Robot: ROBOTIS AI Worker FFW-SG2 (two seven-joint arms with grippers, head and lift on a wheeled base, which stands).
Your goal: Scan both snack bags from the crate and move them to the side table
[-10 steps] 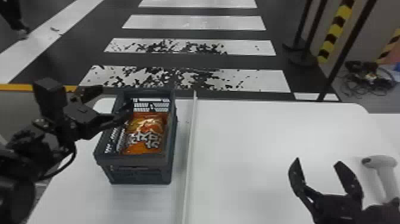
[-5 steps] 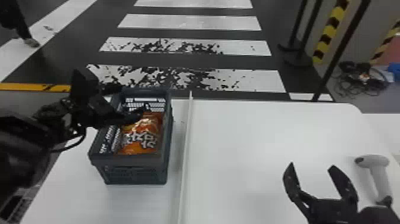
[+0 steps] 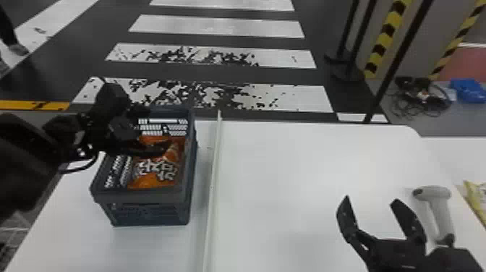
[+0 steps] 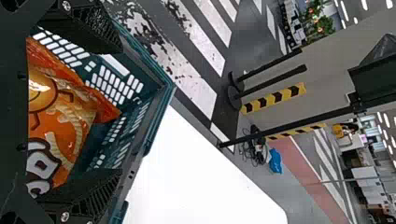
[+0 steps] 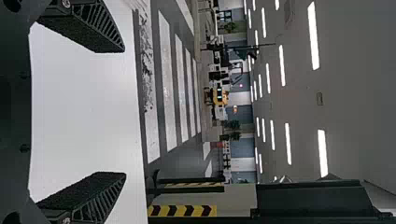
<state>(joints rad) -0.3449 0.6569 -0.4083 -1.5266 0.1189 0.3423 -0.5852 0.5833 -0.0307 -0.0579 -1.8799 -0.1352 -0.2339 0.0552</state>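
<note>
1. Finds the left gripper [image 3: 157,130] at the dark crate [image 3: 135,199], with two fingers [image 4: 88,28] wide open and one of them over the crate's opening.
2. Places the orange snack bag [image 3: 153,179] inside the crate, below those left fingers in the head view and partly between them in the left wrist view (complete with large white lettering printed on the wrapper).
3. Cannot tell, from either view, about any contact between the left fingers and the bag.
4. Shows the right gripper [image 3: 371,199] above the white table [image 3: 289,173], with both fingers spread well apart and pale tabletop in the gap.
5. Sets the handheld scanner [image 3: 434,193] just beside the right gripper, to the right of the fingers, with the handle pointing back toward the robot.
6. Puts a yellow packet [image 3: 478,202] farther to the right of the same fingers, past the scanner, at the head view's edge.
7. Runs a pale raised strip [image 3: 213,181] between the left and right fingers, near the crate.
</note>
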